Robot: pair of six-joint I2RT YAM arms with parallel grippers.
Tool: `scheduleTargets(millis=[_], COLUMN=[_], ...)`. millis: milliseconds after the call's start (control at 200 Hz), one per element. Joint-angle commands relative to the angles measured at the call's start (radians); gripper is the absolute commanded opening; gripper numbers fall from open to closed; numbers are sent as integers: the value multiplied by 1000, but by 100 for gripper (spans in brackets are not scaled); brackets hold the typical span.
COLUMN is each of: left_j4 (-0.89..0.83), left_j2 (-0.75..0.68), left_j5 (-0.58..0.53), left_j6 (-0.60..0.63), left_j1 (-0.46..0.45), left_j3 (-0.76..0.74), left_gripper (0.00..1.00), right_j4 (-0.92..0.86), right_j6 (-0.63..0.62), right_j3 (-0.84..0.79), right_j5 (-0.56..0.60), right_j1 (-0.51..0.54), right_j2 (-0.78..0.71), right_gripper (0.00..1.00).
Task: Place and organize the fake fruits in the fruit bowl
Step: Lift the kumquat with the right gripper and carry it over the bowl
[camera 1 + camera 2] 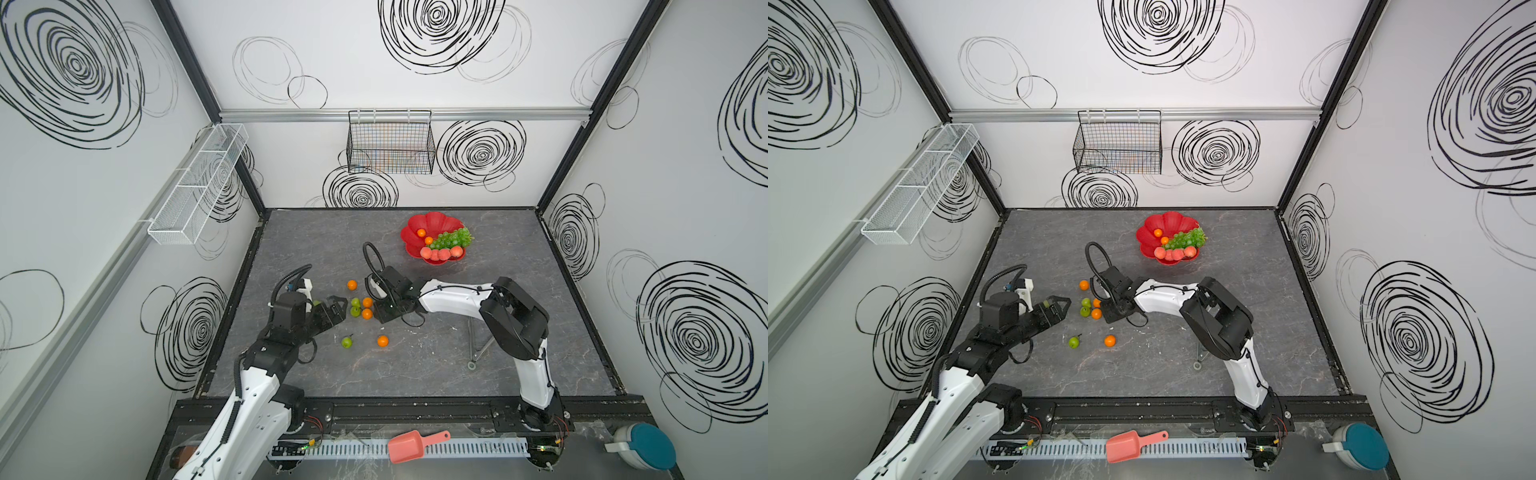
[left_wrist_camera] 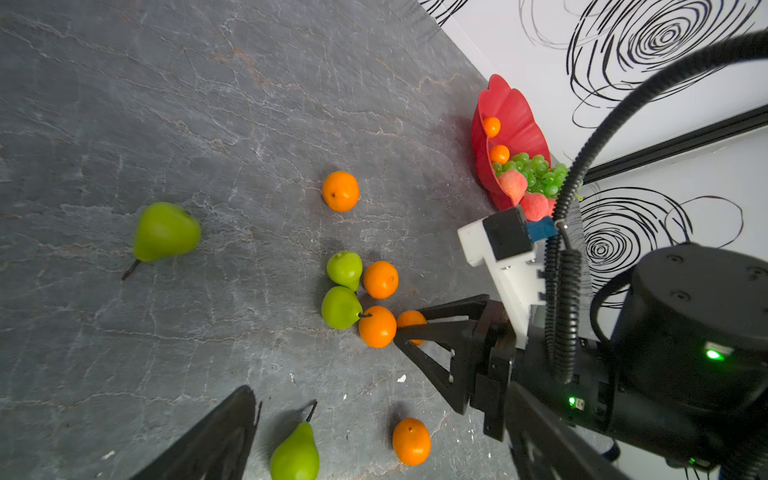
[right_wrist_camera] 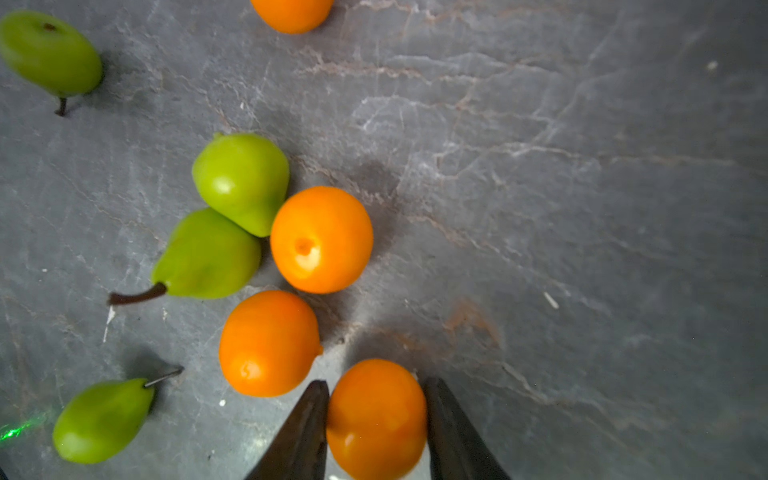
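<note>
The red fruit bowl (image 1: 409, 246) (image 1: 1145, 243) stands at the back of the table with two oranges, the green grapes (image 1: 454, 237) and peaches (image 1: 440, 252) in it. Several oranges and green pears lie loose mid-table, in a cluster (image 1: 360, 308). My right gripper (image 3: 375, 381) (image 1: 376, 311) reaches into that cluster, its fingers pressed on both sides of an orange (image 3: 376, 419) (image 2: 411, 321) that rests on the table. My left gripper (image 1: 338, 309) (image 2: 380, 399) hovers open just left of the cluster. A pear (image 2: 295, 457) and an orange (image 2: 411, 441) lie on the table below it.
Another pear (image 2: 166, 232) lies partly under the left arm. A pair of metal tongs (image 1: 482, 349) sits beneath the right arm. A salmon scoop (image 1: 409, 446) and a teal-lidded container (image 1: 644, 453) lie beyond the front rail. A black wire basket (image 1: 390, 145) hangs on the back wall.
</note>
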Motion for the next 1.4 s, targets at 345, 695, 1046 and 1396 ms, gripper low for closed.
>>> scheduleTargets(millis=[345, 695, 1046, 1396], left_j4=[165, 276, 310, 357], left_j2=[171, 434, 623, 810], left_j5=[-107, -117, -85, -32], left_j6=[29, 70, 117, 128], left_j1=[-267, -439, -432, -401], left_j3=[112, 273, 456, 650], left_gripper=[96, 96, 96, 96], right_j4=[21, 22, -4, -13], right_j6=[33, -15, -63, -103], right_j3=[-213, -324, -284, -138], right_j5=[-47, -97, -159, -213], right_j1=[-159, -378, -526, -617], right_j2=[-349, -545, -553, -453], right_gripper=[38, 38, 38, 38])
